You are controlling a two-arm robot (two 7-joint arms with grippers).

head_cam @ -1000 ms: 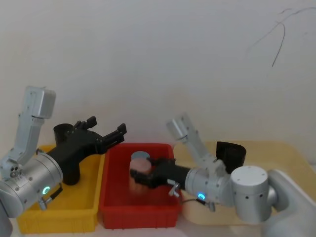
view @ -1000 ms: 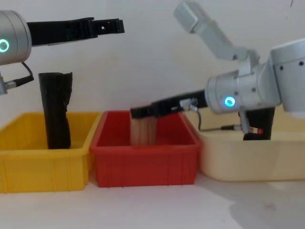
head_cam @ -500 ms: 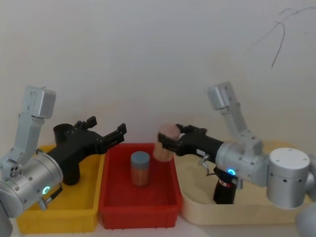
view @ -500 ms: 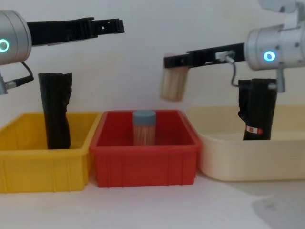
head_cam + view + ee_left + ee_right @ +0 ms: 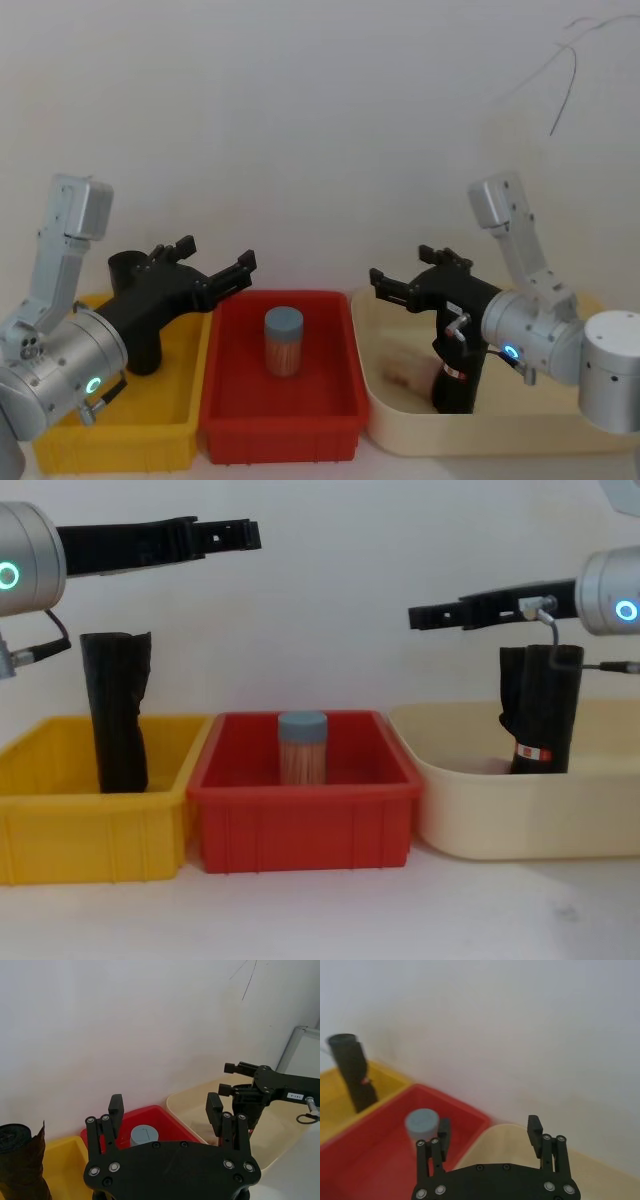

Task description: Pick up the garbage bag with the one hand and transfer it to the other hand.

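left hand [image 5: 240,532]: held spread above yellow bin [image 5: 60,825] | right hand [image 5: 425,615]: released, empty, above cream tub [image 5: 500,815] | garbage bag [image 5: 540,715]: placed upright in tub

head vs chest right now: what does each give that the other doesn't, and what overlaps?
Head view: looks down into the beige tub, where a pale blurred thing lies beside the banded bag roll. It also gives the finger gaps of the left gripper and right gripper, both open.
Chest view: side-on heights. The right gripper sits higher than the roll's top, not touching it.
Both: banded roll upright in the tub, plain black roll in the yellow bin, blue-capped jar in the red bin.
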